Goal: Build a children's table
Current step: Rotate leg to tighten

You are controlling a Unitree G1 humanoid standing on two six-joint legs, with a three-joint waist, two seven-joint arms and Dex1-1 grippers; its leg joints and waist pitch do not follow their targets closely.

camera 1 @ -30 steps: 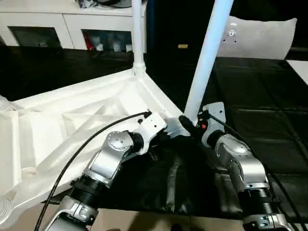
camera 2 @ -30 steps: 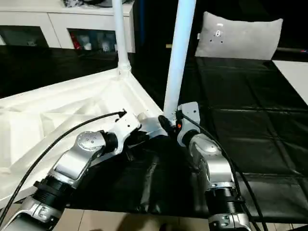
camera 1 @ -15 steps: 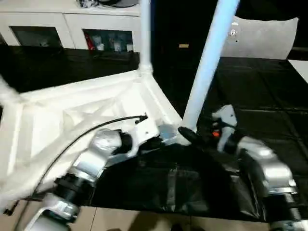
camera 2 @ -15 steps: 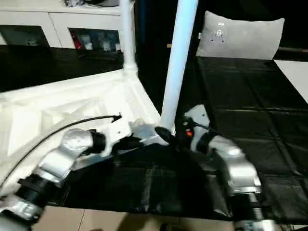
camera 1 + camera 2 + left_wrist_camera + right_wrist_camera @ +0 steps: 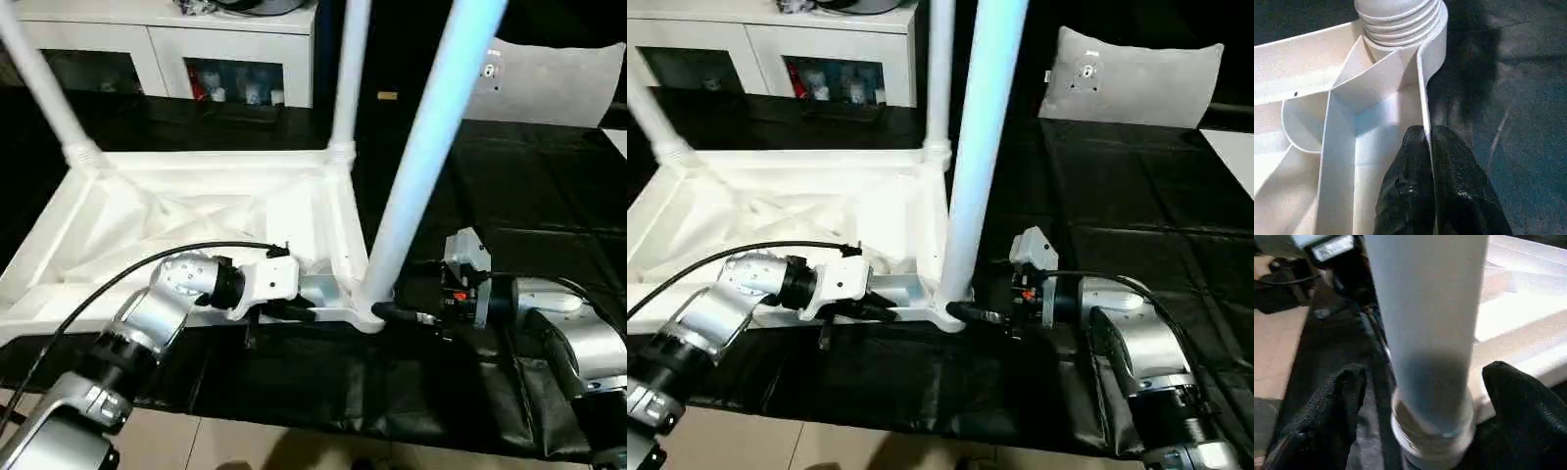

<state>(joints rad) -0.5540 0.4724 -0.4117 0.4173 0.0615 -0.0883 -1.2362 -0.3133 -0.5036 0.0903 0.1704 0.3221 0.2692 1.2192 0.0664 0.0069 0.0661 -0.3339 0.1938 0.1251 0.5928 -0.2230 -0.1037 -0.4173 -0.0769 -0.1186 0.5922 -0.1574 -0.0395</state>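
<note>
Table top (image 5: 196, 211) (upside down): 3 legs; left gripper (image 5: 1425, 137) pinches rim, right gripper (image 5: 1420, 396) spread.

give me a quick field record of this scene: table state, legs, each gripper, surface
table: white table top lying upside down, ribbed underside up
legs: three visible, standing in corner sockets; nearest leg rises at the near right corner
left gripper: fingers pinched on the table top's rim wall beside a corner socket
right gripper: fingers apart, either side of the nearest leg's base, not touching
surface: black-covered work surface
background: white cabinet
</note>
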